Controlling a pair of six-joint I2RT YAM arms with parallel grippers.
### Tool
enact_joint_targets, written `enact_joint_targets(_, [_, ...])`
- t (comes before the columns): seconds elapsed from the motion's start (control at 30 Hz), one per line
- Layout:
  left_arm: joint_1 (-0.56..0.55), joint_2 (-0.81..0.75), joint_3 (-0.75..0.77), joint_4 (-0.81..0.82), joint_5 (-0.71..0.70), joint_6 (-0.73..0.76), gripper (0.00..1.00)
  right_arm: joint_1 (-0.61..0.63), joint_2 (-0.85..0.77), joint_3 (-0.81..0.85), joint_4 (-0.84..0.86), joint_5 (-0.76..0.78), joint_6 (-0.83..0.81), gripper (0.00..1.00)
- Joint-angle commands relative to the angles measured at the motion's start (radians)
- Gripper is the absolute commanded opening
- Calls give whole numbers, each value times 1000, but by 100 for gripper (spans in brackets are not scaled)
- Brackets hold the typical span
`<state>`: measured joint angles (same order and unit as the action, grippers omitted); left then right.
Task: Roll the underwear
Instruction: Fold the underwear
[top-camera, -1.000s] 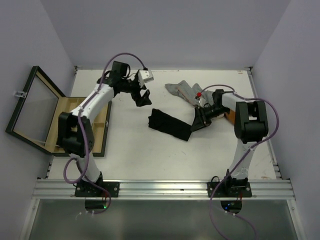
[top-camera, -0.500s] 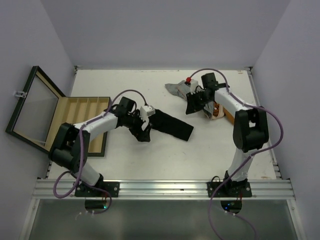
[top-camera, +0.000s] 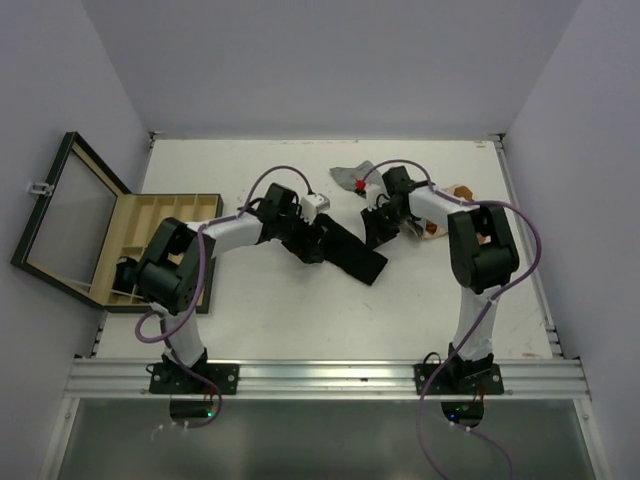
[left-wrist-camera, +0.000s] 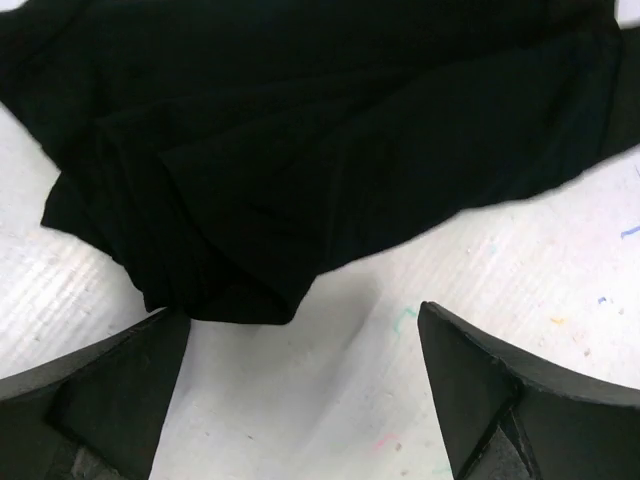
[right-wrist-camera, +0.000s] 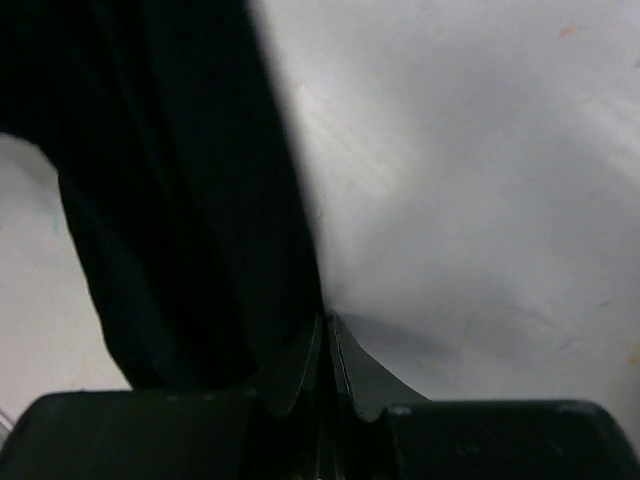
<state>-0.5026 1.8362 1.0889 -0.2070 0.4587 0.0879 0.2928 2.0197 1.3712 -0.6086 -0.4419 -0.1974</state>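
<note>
Left gripper wide apart at black underwear's edge; right gripper closed together at other end; box lid open, far left.

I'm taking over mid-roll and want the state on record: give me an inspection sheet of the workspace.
Surface: white table, faint coloured specks in the left wrist view.
Job's things: black underwear lying flat at centre; grey striped underwear behind it; orange-brown underwear mostly hidden by the right arm.
Clutter: wooden box at the left edge, its glass lid open.
Grippers: left gripper open, fingers either side of the black cloth's edge; right gripper jaws together at the cloth's other edge, pinch not confirmed.
Cables: purple cables looping off both arms.
Surroundings: plain walls; metal rail along the near edge.
</note>
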Motion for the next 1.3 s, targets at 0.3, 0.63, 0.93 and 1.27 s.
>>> enact_joint_targets(0.3, [105, 120, 224, 9, 38, -11, 100, 203, -45, -176, 27, -311, 190, 12])
enact_joint_targets(0.63, [205, -93, 172, -84, 39, 16, 100, 143, -306, -259, 154, -322, 280, 18])
enact_joint_targets(0.93, [145, -181, 36, -121, -47, -13, 89, 138, -240, -303, 170, -192, 296, 10])
enact_joint_targets(1.27, [52, -46, 48, -54, -213, -27, 55, 169, -190, -448, 429, -179, 478, 6])
